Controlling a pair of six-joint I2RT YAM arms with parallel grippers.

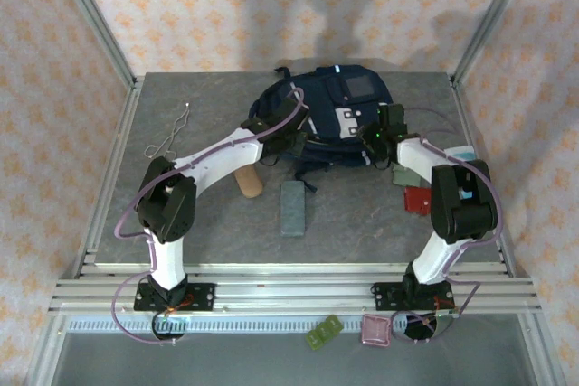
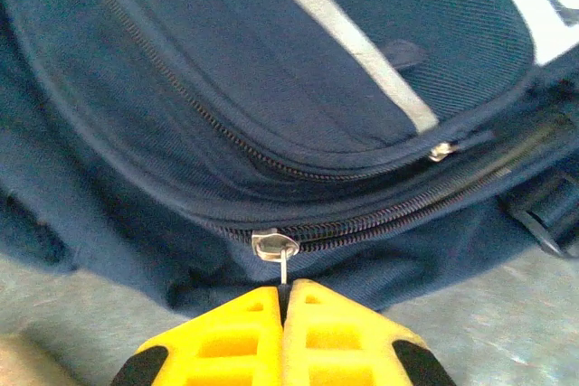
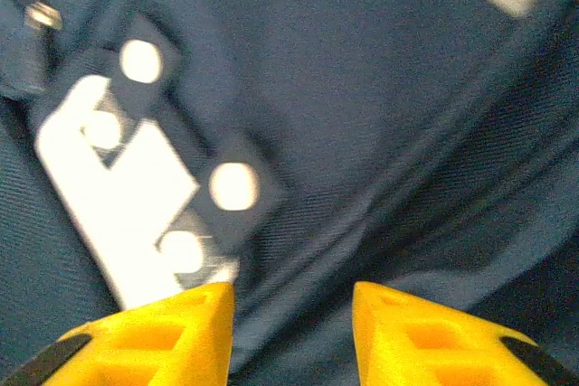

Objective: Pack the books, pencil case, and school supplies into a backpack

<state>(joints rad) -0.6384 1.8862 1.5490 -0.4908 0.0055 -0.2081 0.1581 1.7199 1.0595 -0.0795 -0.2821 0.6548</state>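
1. Pinching the zip pull (image 2: 284, 270), the left hand (image 2: 284, 297) has its fingers pressed together on the thin metal tab, at the near lower edge of the backpack (image 2: 271, 88).
2. The slider (image 2: 274, 246) sits just past those fingertips at 12 o'clock. From it the zip's long axis runs mostly toward 2 o'clock and a short way toward 10 o'clock, and the teeth look parted on the 2 o'clock side. The pull probably has to follow that curve. A straight tug could slip the tab out.
3. A second zip (image 2: 441, 151) lies farther on at 1 o'clock, near the held one but apart from it.
4. The right hand (image 3: 291, 300) is spread over the backpack's fabric with nothing between its fingers. A white patch (image 3: 136, 196) lies at its 10 o'clock. Whether it touches the cloth cannot be told. It is the nearer arm for bracing the bag.
5. On the table (image 1: 208, 232), the tan case (image 1: 246, 183) and grey-blue case (image 1: 293, 207) lie at the backpack's 6 o'clock, the tan one just beside the left arm. A book (image 1: 416, 198) lies at 4 o'clock by the right arm. All are outside the bag, so packing seems not begun.
6. A wire (image 1: 170, 135) lies well apart at 9 o'clock, blocking nothing.
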